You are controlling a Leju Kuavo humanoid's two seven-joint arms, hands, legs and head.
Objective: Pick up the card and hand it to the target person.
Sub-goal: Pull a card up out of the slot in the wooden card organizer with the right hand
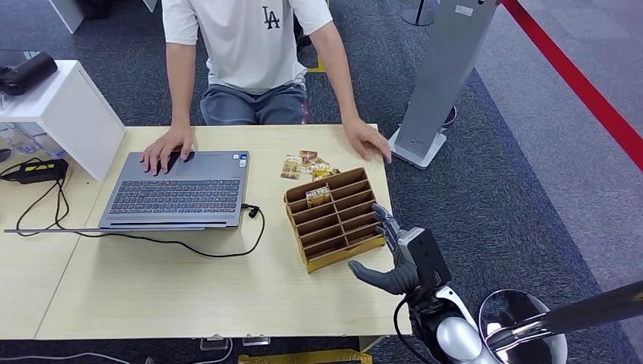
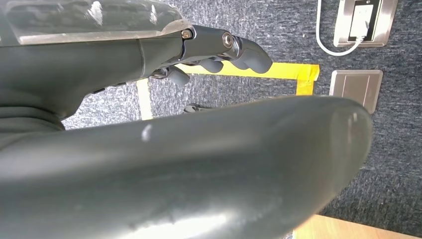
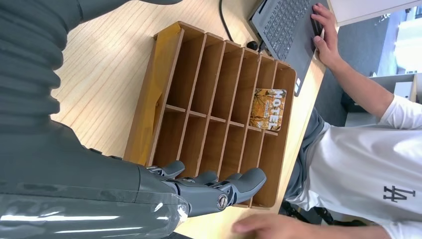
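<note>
A card (image 1: 318,196) printed "MOTEL" (image 3: 268,109) stands in a slot of the wooden slotted rack (image 1: 334,218) on the table. More cards (image 1: 305,164) lie flat on the table behind the rack. My right hand (image 1: 390,256) hovers at the rack's right front corner, fingers spread, holding nothing; its fingers (image 3: 219,186) reach over the rack's edge. My left hand (image 2: 219,52) hangs over the carpet with fingers loosely curled and nothing in them. A person in a white shirt (image 1: 246,38) sits across the table, one hand (image 1: 368,140) resting near the loose cards.
An open laptop (image 1: 180,189) lies left of the rack with the person's other hand (image 1: 166,149) on it. A black cable (image 1: 197,246) trails across the table. A white box (image 1: 64,114) stands at the far left. A grey stand (image 1: 440,83) rises right of the table.
</note>
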